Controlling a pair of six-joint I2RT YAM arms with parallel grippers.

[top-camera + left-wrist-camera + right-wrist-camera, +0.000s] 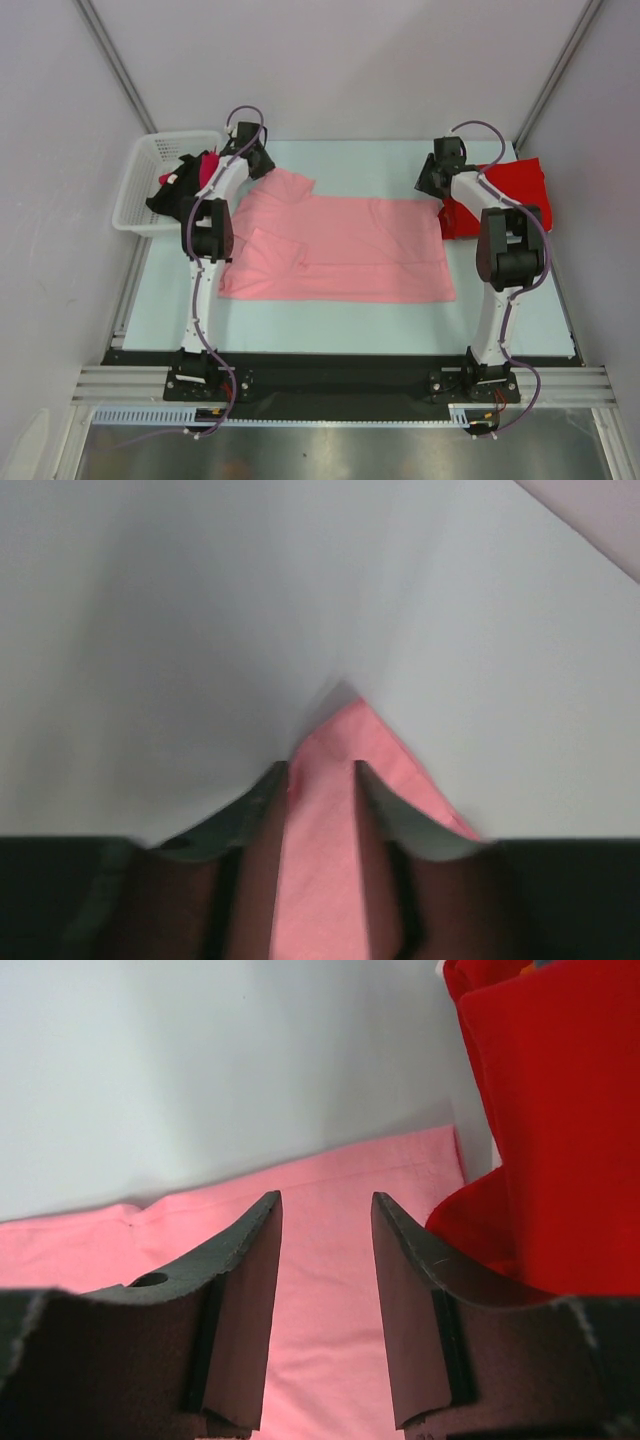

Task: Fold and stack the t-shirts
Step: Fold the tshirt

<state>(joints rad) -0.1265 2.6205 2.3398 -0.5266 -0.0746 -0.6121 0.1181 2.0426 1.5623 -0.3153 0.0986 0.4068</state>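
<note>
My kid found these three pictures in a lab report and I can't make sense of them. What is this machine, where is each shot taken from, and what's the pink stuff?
These are two robot arms bolted at the near edge of a table. The wide picture looks down from above and behind them. The other two come from cameras on the wrists, so the dark prongs are each arm's own fingers.

The pink t-shirt lies spread on the table. A red t-shirt sits at the far right, and a white basket at the far left holds more cloth.

The left end effector has a corner of the pink shirt between its fingers. The right end effector hovers open above the shirt's edge, holding nothing.
</note>
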